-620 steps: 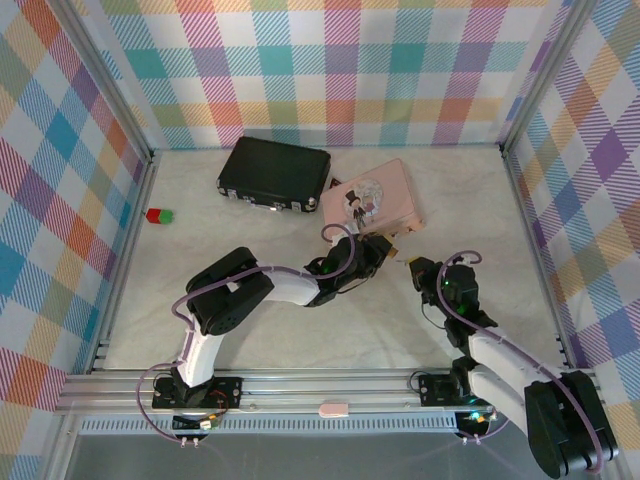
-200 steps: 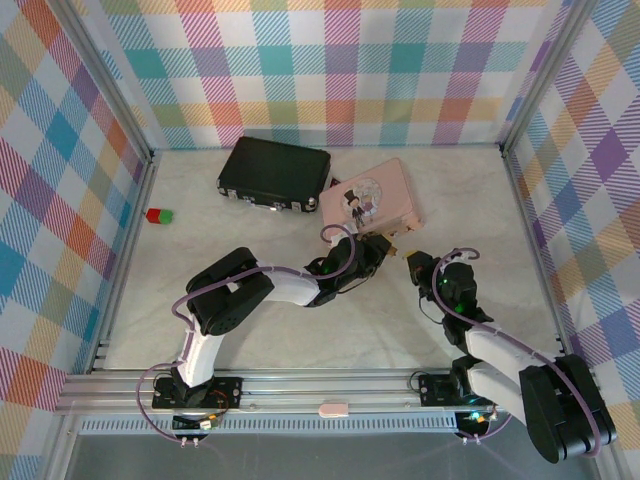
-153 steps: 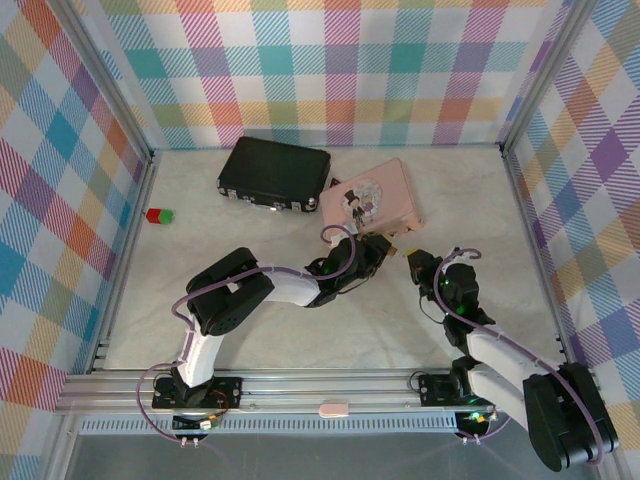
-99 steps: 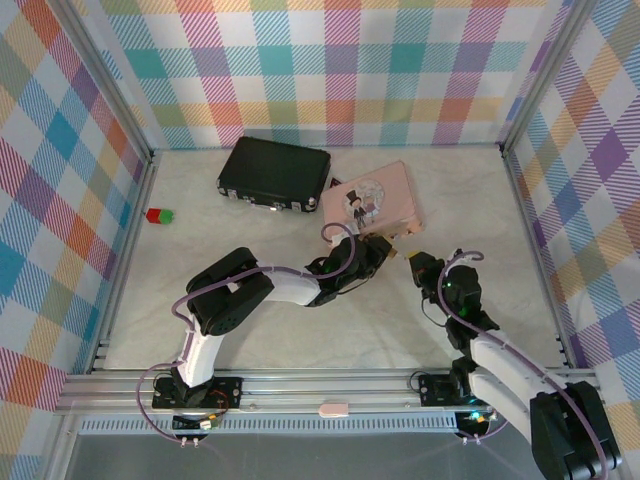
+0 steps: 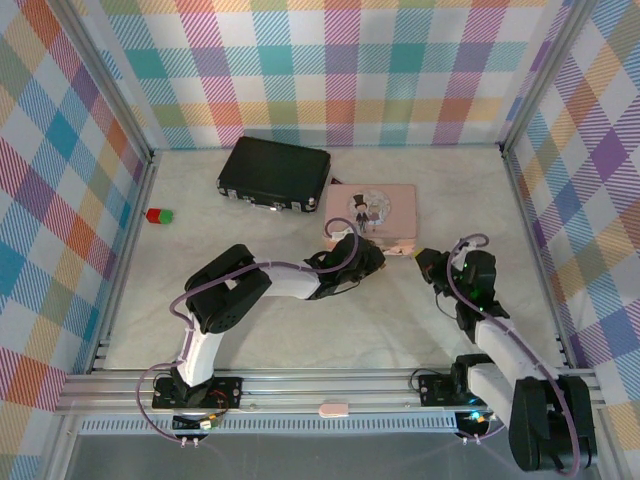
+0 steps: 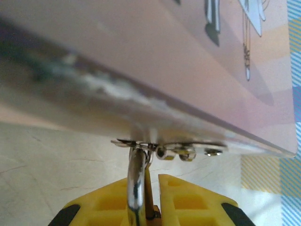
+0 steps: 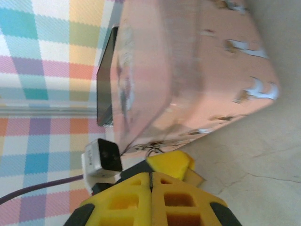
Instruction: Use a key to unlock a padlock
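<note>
Padlock: its silvery shackle (image 6: 136, 188) hangs from the clasp (image 6: 162, 149) on the 6 o'clock edge of the pink box (image 5: 385, 205).
Left gripper (image 6: 151, 181): yellow fingers pinching the shackle.
Right gripper (image 7: 151, 178): fingers pressed together, at 4 o'clock of the box's near corner.
Key: too small to make out, and I cannot tell whether the right gripper holds it.
Handling: likely light, rigid, smooth metal. The shackle swings and may slip, so gripping the body's flat sides looks steadier.
Count: one padlock, one pink box, one black case (image 5: 275, 172), one red-and-green block (image 5: 158, 215).
</note>
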Available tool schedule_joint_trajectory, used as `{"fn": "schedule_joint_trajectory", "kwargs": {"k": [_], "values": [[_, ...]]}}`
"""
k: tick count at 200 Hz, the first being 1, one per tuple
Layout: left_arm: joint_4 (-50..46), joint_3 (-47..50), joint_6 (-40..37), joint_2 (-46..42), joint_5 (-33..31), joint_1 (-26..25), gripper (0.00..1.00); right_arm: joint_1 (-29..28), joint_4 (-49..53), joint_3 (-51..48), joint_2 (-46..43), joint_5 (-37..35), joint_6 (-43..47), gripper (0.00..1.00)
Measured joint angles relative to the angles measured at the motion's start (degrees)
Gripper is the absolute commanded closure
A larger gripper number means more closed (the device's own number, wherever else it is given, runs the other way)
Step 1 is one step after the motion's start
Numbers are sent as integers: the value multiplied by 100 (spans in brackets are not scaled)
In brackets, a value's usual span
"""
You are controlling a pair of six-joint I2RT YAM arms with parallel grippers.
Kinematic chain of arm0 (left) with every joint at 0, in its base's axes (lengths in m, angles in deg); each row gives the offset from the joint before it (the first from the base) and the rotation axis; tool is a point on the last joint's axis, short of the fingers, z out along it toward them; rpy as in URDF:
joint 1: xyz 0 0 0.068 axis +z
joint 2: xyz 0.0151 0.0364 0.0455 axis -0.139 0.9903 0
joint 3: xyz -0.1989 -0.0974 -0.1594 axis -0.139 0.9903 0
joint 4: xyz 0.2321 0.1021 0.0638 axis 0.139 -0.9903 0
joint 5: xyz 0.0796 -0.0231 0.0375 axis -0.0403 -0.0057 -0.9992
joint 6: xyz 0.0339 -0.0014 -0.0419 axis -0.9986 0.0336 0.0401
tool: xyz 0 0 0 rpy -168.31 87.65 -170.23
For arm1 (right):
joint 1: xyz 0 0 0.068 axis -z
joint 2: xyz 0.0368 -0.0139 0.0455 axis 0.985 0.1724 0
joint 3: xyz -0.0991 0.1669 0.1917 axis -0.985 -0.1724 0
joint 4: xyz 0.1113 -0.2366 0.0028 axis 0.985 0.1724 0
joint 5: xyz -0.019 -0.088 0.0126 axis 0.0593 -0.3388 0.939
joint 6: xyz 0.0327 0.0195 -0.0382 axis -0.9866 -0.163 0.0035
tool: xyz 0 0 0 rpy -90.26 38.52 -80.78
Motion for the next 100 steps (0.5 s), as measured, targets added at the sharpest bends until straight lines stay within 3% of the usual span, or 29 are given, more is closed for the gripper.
{"fn": "schedule_joint_trajectory", "kwargs": {"k": [21,72,100], "values": [[-136,-133,-61,96,11,0,97,17,-201,111,356,345,68,100],[-42,-221,-85,203,127,28,53,17,-225,542,452,815,481,100],[227,326,138,-138,275,136,43,-2,-157,710,321,933,737,100]]}}
